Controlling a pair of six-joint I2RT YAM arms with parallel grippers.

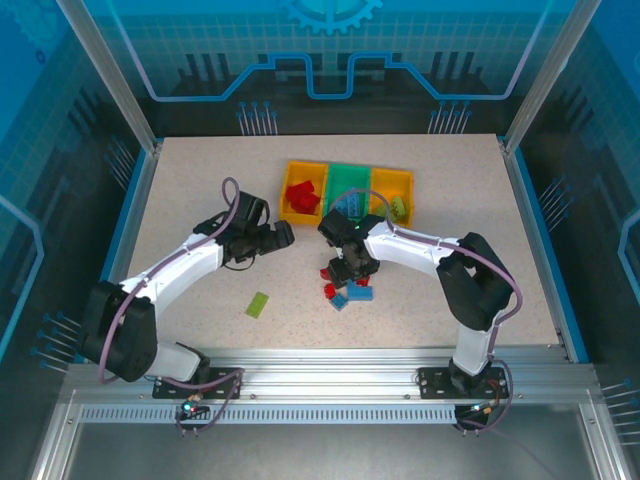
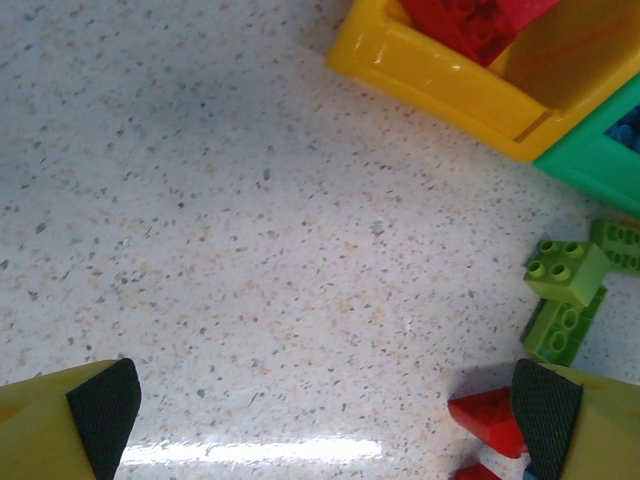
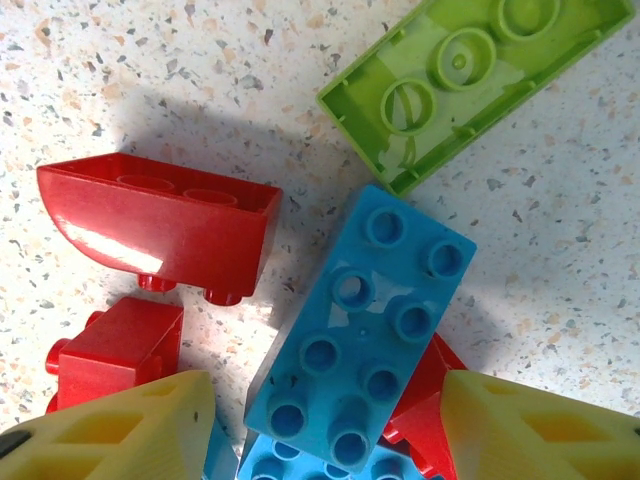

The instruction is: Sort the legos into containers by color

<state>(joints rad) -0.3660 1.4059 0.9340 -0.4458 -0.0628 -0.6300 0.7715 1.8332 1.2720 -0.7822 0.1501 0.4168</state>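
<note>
Three containers stand in a row at the back: a yellow bin [image 1: 300, 192] holding red legos [image 2: 470, 25], a green bin [image 1: 350, 185], and a yellow bin [image 1: 392, 192] holding lime ones. My left gripper [image 1: 285, 236] hovers open over bare table near the left bin [image 2: 440, 85], nothing between its fingers. My right gripper [image 1: 350, 268] is down in the loose pile [image 1: 345, 285]. Its jaws flank a tilted blue brick [image 3: 360, 320] with slim gaps showing; I cannot tell if they press it. Red bricks [image 3: 160, 225] and an upturned lime brick [image 3: 470, 80] lie around it.
A lone lime plate [image 1: 258, 305] lies on the table front left. Three lime bricks [image 2: 565, 270] and a red one [image 2: 490, 415] sit just right of my left gripper, near the green bin's corner [image 2: 600, 160]. A second blue brick [image 3: 310, 462] lies under the first.
</note>
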